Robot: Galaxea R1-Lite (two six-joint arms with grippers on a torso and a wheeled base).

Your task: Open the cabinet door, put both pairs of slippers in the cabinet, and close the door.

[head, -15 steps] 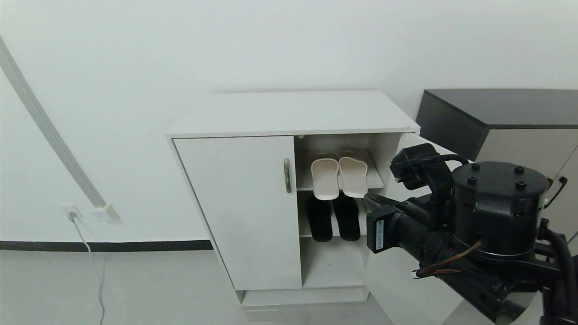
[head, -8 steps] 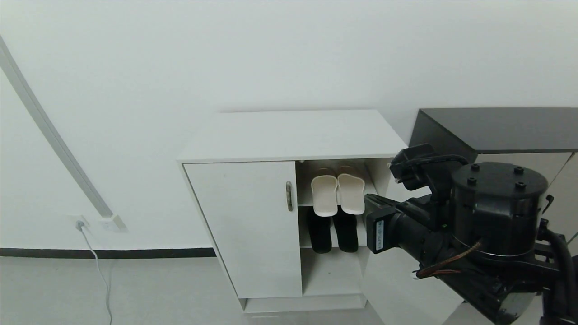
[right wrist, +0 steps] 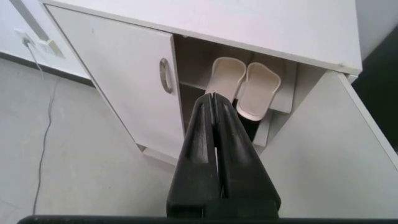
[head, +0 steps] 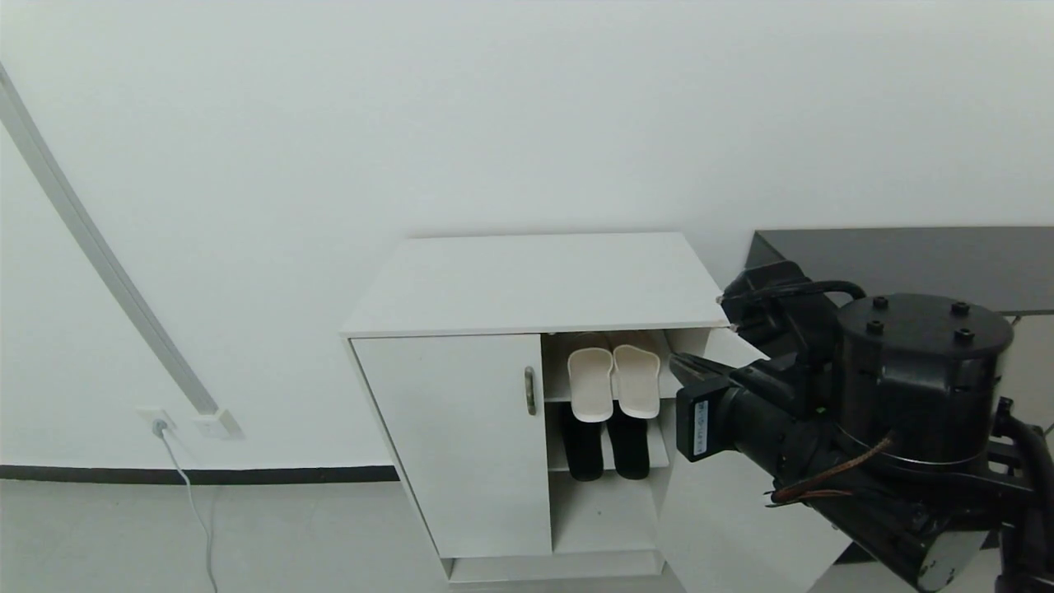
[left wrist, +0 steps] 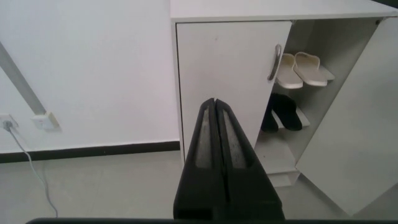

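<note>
The white cabinet (head: 527,280) stands against the wall with its left door (head: 453,436) closed and its right door (head: 725,519) swung wide open. A pair of white slippers (head: 613,380) lies on the upper shelf. Below them, on the middle shelf, is a pair of black slippers (head: 608,449). My right gripper (right wrist: 214,99) is shut and empty, held in front of the open side, apart from the open door (right wrist: 329,155). My left gripper (left wrist: 214,102) is also shut and empty, some way back from the closed door (left wrist: 230,74), to the left of its handle (left wrist: 275,62).
A dark grey unit (head: 906,255) stands right of the cabinet, close behind the open door. A wall socket with a hanging cable (head: 156,427) and a slanted grey conduit (head: 99,247) are at the left. Bare grey floor (head: 247,535) lies before the cabinet.
The whole head picture has shifted: the cabinet now sits lower and looks smaller, so the camera has drawn back. The slippers and doors stand as before.
</note>
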